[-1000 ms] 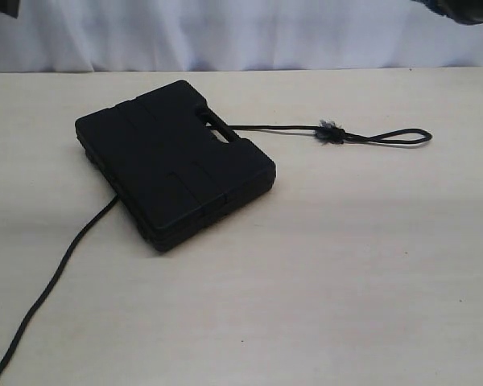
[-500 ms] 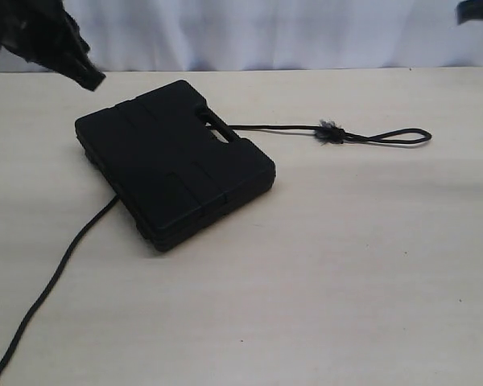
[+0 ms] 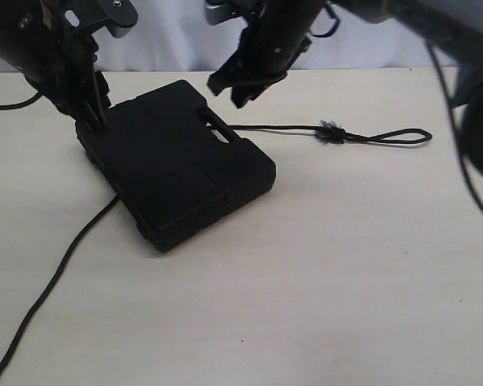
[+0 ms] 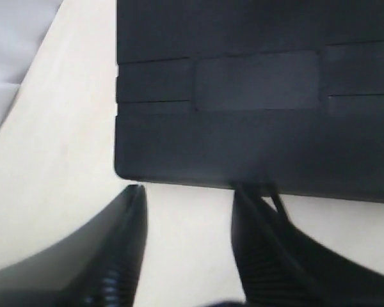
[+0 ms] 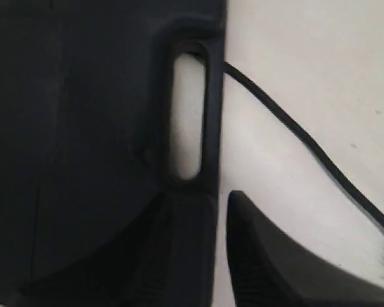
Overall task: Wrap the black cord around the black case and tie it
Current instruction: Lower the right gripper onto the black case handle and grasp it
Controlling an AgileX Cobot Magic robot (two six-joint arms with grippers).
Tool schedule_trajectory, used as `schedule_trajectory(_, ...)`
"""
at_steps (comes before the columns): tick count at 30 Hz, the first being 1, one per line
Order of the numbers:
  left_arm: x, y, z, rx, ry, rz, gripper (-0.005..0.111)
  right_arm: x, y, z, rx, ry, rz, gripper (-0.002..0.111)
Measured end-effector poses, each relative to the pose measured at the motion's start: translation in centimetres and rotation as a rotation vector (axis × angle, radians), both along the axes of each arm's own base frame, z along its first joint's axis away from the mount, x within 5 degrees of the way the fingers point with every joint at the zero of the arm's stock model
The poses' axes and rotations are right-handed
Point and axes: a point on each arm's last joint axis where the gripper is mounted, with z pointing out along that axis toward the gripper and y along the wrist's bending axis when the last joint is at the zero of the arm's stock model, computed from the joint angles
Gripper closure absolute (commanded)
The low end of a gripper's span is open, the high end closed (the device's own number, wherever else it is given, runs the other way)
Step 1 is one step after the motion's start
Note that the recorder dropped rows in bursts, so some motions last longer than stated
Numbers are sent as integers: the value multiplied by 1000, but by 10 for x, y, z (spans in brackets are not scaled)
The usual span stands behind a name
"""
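The black case [image 3: 177,165] lies flat on the table, handle slot [image 5: 189,115] toward the back right. The black cord [image 3: 282,127] runs right from the handle edge to a fuzzy knot [image 3: 332,133] and a narrow loop [image 3: 398,137]. Another stretch leaves the case's left side toward the front left corner [image 3: 48,289]. My left gripper [image 3: 92,112] hovers at the case's far left corner, open and empty [image 4: 189,192]. My right gripper [image 3: 237,84] hangs over the handle end, open and empty [image 5: 208,197], with the cord [image 5: 294,131] passing beside it.
Pale wooden table [image 3: 346,281] with a white curtain [image 3: 169,40] behind it. A thin robot cable [image 3: 8,104] trails off the left edge. The right arm's body [image 3: 459,48] fills the upper right corner.
Both arms have come down from the top of the view: the left to the case's far left corner, the right to above the handle. Case and cord have not moved.
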Motion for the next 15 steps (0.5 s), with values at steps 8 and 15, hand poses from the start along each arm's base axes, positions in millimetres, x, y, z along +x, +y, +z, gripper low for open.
schedule_trajectory(8, 2, 36, 0, 63, 14, 203, 54, 23, 29, -39, -21, -13, -2, 61)
schedule_trajectory(15, 4, 56, -1, 29, 22, 284, 54, 29, 26, -57, -84, -18, -17, 61)
